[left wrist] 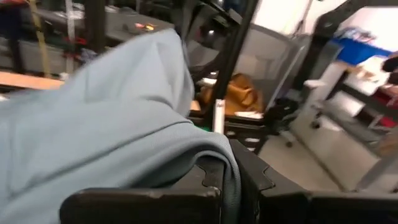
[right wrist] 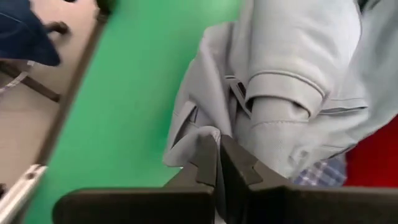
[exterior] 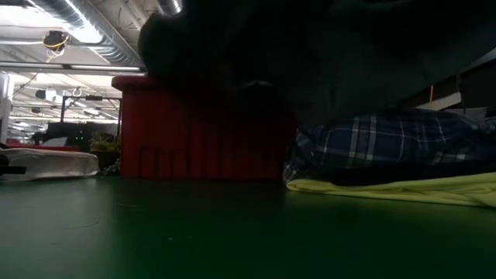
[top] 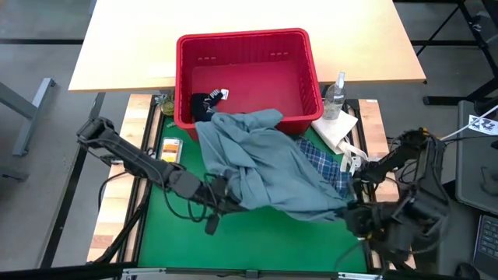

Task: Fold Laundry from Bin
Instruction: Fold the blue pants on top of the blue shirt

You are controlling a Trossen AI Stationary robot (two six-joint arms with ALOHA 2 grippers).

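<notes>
Large grey-blue cotton garment (top: 268, 167) stretched between both grippers

Left gripper (top: 226, 196) and right gripper (top: 352, 211) clamp its edges; it drapes from the red slotted plastic bin (top: 245, 47), half-hiding the blue-white plaid shirt (top: 323, 159).

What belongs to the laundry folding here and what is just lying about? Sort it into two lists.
Part of the job:
- grey-blue garment, gripped by the left hand and the right hand
- plaid shirt
- yellow garment
- dark navy garment in the bin
- red bin

Lying about:
- spray bottle
- white paper towel
</notes>
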